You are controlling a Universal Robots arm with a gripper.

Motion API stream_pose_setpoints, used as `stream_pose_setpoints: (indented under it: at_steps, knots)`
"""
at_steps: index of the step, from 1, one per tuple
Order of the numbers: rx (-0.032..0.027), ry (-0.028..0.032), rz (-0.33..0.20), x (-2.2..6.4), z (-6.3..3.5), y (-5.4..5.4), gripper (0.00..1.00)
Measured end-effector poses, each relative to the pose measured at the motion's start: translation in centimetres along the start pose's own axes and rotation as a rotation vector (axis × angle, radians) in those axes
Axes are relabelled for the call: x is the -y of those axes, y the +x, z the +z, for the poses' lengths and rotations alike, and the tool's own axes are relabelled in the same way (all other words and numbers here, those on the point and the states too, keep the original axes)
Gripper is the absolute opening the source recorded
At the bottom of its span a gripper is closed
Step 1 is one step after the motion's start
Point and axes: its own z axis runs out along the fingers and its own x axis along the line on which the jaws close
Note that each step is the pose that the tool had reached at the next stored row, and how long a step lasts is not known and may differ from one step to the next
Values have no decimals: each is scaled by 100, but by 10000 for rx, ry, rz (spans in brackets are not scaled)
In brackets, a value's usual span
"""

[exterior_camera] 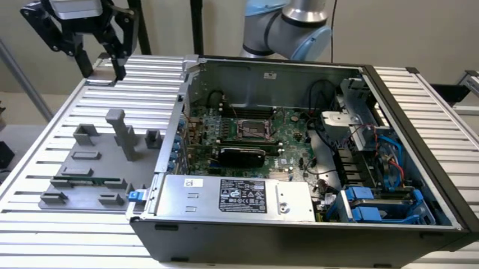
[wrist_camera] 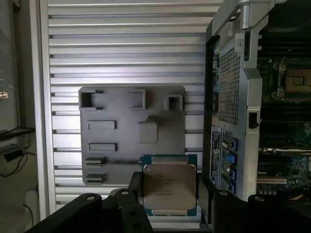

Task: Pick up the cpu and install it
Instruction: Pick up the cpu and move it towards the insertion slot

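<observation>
Cpu picked, not yet installed.
Gripper [exterior_camera: 102,68] fingers are clamped on the cpu [wrist_camera: 168,187] by its edges, held above the grey tray [wrist_camera: 112,160], well apart from the pc case [exterior_camera: 419,112]. Socket [exterior_camera: 252,130] on the green board looks empty, so install is left. Cpu: flat square, dull silver metal lid w/ faint print, thin rim. Tray: matte moulded plastic w/ slots. Table [exterior_camera: 45,162]: ribbed aluminium.
</observation>
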Motion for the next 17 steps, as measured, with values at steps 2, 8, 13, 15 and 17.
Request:
stream_pose_setpoints:
  at_steps: [2, 8, 13, 15, 17]
  knots:
    - [-1, 1, 1, -5, -5, -89, 55]
    - [0, 0, 1, -29, -7, -361, 55]
    - [0, 0, 1, -59, -10, -590, 55]
    - [0, 0, 0, -73, -10, -680, 55]
    - [1, -1, 1, -89, -11, -772, 55]
